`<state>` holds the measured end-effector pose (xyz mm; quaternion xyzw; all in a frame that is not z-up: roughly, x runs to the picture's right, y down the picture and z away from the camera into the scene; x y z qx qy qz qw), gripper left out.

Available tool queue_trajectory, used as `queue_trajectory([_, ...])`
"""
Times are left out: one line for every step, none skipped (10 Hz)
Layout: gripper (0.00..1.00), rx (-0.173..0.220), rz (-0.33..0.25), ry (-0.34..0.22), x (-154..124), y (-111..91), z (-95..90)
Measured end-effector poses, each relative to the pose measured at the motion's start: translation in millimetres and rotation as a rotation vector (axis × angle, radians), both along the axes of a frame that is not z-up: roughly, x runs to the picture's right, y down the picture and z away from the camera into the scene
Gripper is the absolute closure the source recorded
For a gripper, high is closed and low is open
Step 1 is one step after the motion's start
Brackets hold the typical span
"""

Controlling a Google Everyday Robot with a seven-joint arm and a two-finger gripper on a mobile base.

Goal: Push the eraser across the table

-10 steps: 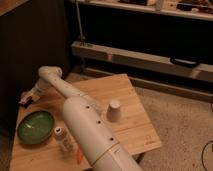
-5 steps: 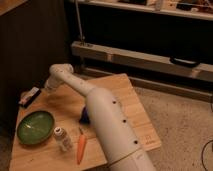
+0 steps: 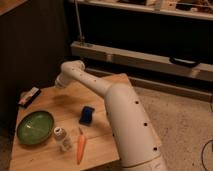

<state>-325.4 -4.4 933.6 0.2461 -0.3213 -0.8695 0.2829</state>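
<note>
The eraser point(image 3: 29, 96), a small dark bar with a light top, lies at the far left edge of the pale wooden table point(image 3: 60, 102). My white arm reaches from the lower right over the table to the back left. The gripper point(image 3: 60, 81) is at its far end, above the back left part of the table. It is to the right of the eraser and apart from it.
A green bowl point(image 3: 35, 127) sits at the front left. A small bottle point(image 3: 61, 138) and a carrot point(image 3: 80, 148) lie near the front edge. A blue block point(image 3: 86, 115) sits mid-table beside my arm. A dark wall and a low shelf stand behind the table.
The arm's far end has swung right, away from the eraser it was next to. The eraser has stayed about where it was. The arm now covers the table's right side.
</note>
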Motion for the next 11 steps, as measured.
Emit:
queue_trajectory([0.98, 0.0, 0.002, 0.001, 1.1, -0.8, 0.4])
queue_trajectory([0.98, 0.0, 0.002, 0.002, 2.2, -0.8, 0.9])
queue_trajectory([0.98, 0.0, 0.002, 0.001, 1.0, -0.9, 0.4])
queue_trajectory([0.94, 0.0, 0.001, 0.0, 0.1, -0.4, 0.2])
queue_trajectory([0.85, 0.0, 0.001, 0.001, 0.6, -0.5, 0.5])
queue_trajectory([0.74, -0.001, 0.001, 0.0, 0.2, 0.1, 0.6])
queue_trajectory([0.62, -0.001, 0.001, 0.0, -0.1, 0.1, 0.4])
queue_trajectory([0.53, -0.001, 0.001, 0.0, 0.2, 0.0, 0.5])
queue_trajectory([0.44, -0.001, 0.001, 0.0, 0.1, 0.1, 0.5])
queue_trajectory([0.34, -0.001, 0.001, 0.0, 0.0, 0.0, 0.4])
queue_trajectory([0.24, -0.001, 0.001, 0.0, 0.1, 0.1, 0.5])
